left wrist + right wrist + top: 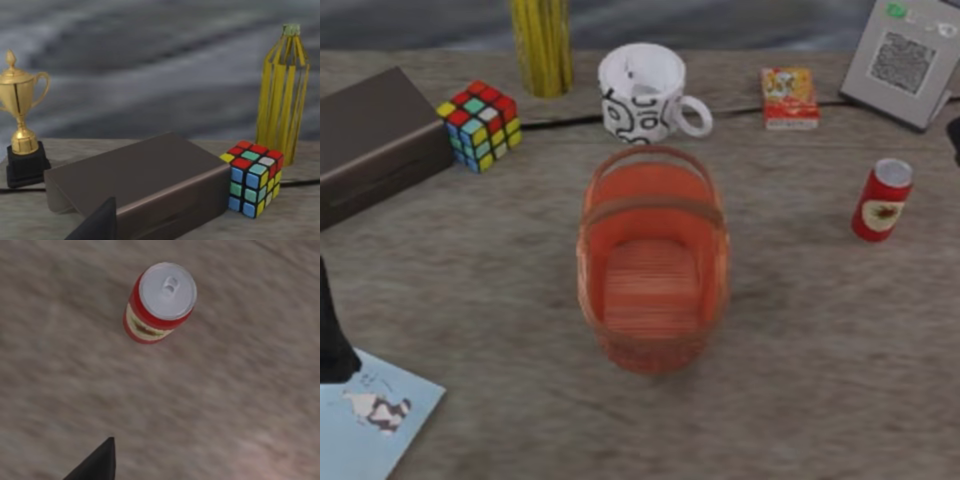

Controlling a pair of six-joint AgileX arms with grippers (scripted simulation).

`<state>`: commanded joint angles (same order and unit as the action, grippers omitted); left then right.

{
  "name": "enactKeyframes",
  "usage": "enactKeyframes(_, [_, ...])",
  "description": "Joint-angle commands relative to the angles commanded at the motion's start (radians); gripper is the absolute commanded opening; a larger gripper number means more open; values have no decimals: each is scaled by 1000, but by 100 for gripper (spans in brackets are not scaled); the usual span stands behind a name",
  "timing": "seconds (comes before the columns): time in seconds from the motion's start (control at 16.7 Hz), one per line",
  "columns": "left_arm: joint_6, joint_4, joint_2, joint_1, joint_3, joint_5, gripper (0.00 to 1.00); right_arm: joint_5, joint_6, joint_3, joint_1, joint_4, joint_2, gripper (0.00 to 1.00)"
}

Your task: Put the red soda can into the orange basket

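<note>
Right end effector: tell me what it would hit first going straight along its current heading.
Probably bare table. The right wrist view looks down at wood; the upright red soda can stands off to one side, though depth is unclear.

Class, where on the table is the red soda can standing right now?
In the top view the red soda can stands upright on the table's right side, apart from the orange basket at centre and nearer the camera than the QR-code card.

Both arms show only as plain black. The left arm is a dark, smooth bulk at the desk's left edge; each wrist view catches one pointed black fingertip.
</note>
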<state>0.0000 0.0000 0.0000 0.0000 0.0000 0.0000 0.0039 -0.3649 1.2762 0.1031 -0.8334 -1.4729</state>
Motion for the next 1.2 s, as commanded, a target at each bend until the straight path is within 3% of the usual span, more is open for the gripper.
enactKeyframes(0.3, [0,0,0,0,0,0,100,1,-117,425,33,-263,-505,100])
enactKeyframes(0.6, [0,0,0,0,0,0,100,1,-195,724,55,-424,-811,100])
enactKeyframes(1.2, [0,0,0,0,0,0,100,1,-218,787,59,-443,-884,100])
